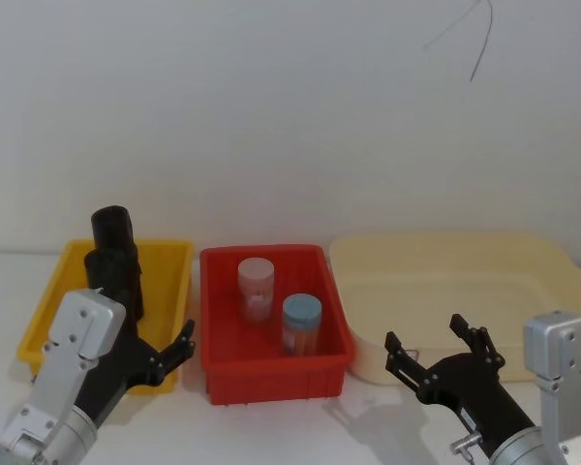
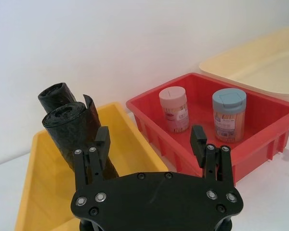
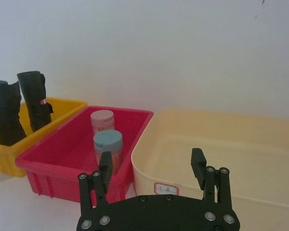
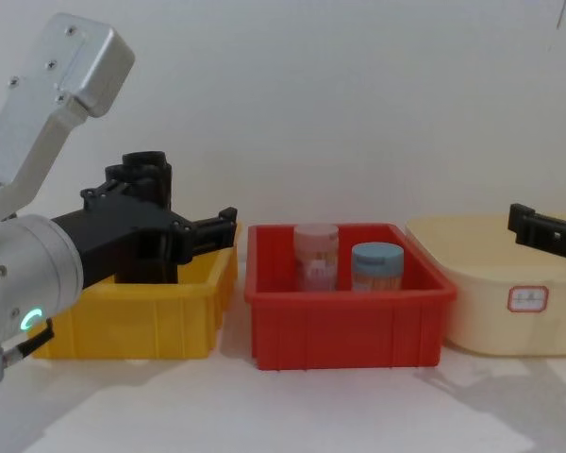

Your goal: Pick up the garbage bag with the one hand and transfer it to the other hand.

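Head view: garbage bag [image 1: 114, 260] upright in yellow bin [image 1: 167, 281] at 9 o'clock, left gripper [image 2: 150, 134] spread wide before it. At 4 o'clock, right gripper [image 1: 424, 332] also agape; red bin [image 1: 271, 253] between.

"Head camera?"
"High, looking forward and down. Chest one's lower, side-on."
"And the wrists?"
"Close in, low, facing forward. All four catch the red bin [image 1: 271, 378]."
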Robot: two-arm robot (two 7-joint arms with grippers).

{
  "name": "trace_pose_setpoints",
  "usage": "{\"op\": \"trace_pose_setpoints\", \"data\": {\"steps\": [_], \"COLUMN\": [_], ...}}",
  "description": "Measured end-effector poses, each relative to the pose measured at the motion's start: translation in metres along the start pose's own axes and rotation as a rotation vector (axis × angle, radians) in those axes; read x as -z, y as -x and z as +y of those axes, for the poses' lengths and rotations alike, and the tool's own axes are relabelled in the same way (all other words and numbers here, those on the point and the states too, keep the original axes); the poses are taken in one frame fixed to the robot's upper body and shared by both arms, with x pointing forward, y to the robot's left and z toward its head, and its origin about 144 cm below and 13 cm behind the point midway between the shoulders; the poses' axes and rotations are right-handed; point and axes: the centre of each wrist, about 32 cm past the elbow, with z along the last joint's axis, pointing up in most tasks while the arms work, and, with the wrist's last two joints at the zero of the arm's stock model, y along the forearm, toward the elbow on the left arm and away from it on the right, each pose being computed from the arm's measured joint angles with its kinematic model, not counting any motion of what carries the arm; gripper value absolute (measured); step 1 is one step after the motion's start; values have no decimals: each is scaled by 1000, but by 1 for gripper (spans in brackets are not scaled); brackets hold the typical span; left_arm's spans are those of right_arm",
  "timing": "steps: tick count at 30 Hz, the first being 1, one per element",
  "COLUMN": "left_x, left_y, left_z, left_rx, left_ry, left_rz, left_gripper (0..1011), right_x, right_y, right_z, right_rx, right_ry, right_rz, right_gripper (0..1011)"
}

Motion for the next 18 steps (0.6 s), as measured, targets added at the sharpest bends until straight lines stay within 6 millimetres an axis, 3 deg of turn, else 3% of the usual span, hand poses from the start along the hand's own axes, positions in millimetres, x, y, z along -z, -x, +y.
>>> {"op": "trace_pose_setpoints", "data": {"steps": [18], "left_x": [0], "left_y": [0], "left_z": [0], "left_rx": [0], "left_ry": [0], "left_rz": [0], "left_gripper": [1000], "right_x": [0], "right_y": [0], "right_z": [0], "right_rx": [0], "right_ry": [0], "right_rz": [0], "right_gripper": [1001]}}
